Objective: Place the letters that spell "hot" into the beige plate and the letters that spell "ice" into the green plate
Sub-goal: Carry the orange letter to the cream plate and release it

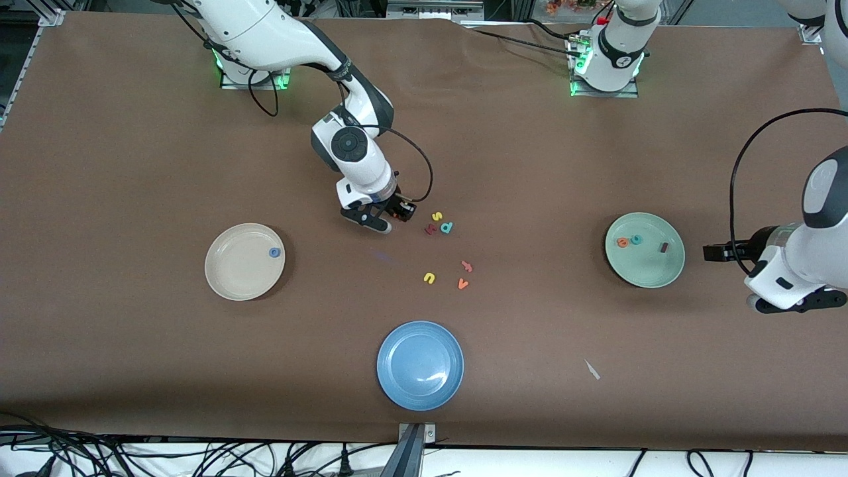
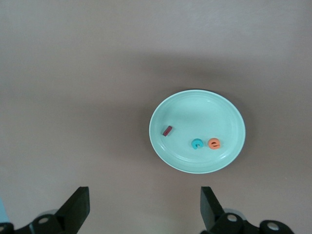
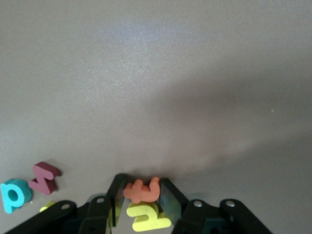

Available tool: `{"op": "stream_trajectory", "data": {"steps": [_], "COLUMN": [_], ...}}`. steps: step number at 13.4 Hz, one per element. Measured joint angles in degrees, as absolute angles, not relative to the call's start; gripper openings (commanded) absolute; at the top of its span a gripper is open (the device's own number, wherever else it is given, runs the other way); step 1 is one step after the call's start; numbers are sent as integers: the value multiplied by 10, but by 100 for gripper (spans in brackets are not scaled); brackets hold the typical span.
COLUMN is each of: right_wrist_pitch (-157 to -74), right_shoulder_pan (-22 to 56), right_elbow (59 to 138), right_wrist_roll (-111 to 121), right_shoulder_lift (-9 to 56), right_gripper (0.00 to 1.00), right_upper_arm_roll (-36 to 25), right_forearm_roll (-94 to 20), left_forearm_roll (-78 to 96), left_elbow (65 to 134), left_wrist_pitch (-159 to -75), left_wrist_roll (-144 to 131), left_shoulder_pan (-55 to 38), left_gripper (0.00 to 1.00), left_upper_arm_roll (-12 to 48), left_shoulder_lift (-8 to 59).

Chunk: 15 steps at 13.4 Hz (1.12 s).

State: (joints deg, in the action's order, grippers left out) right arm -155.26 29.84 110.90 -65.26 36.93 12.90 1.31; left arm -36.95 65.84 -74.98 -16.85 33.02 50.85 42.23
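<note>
My right gripper (image 3: 141,195) had its fingers clenched on the orange t (image 3: 142,190), the yellow h (image 3: 146,216) just beside it. I judged the foam light and squashy, best pinched by its side edges. Open table led to the beige plate (image 1: 228,281), where the o (image 1: 274,252) lay. The left gripper (image 2: 144,209) moved released over bare table near the green plate (image 2: 229,109), which held i, c, e.

Legible marks — foam letters only.
Readable: teal p (image 3: 13,195), yellow s (image 1: 436,216), orange e (image 2: 214,143), teal c (image 2: 197,144) — no labels, brands, numbers.
</note>
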Motion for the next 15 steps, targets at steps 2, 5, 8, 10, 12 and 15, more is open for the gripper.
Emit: {"op": "stream_trajectory", "data": {"steps": [2,5,8,10,12,15], "right_wrist_pitch": [-1553,-1519,-1422,-1365,-1330,-1325], "right_shoulder_pan": [297,269,221,183,140,81], "right_elbow": [1108,1105,1102,1104,1118,1136], "right_wrist_roll": [-653,-630,-555,-478,-376,-227], "right_shoulder_lift": [369,349,292,256,228,215], "right_gripper": [19,19,19,19,19,20], "right_upper_arm_roll": [126,124,127,127,123,100], "right_forearm_roll": [15,23,24,24,24,25], "left_forearm_roll": [-328,-169,-19,21,23,15], "left_elbow": [603,548,535,544,598,732], "left_wrist_pitch": [-742,-739,-747,-772,-832,-932], "left_wrist_roll": [-114,-82,-36,-24,-20,5], "left_shoulder_pan": [286,194,82,46,38,36], "left_gripper": [100,99,95,94,94,97], "left_upper_arm_roll": [452,273,68,8,0,0], "left_shoulder_lift": [419,403,383,368,339,273]}}
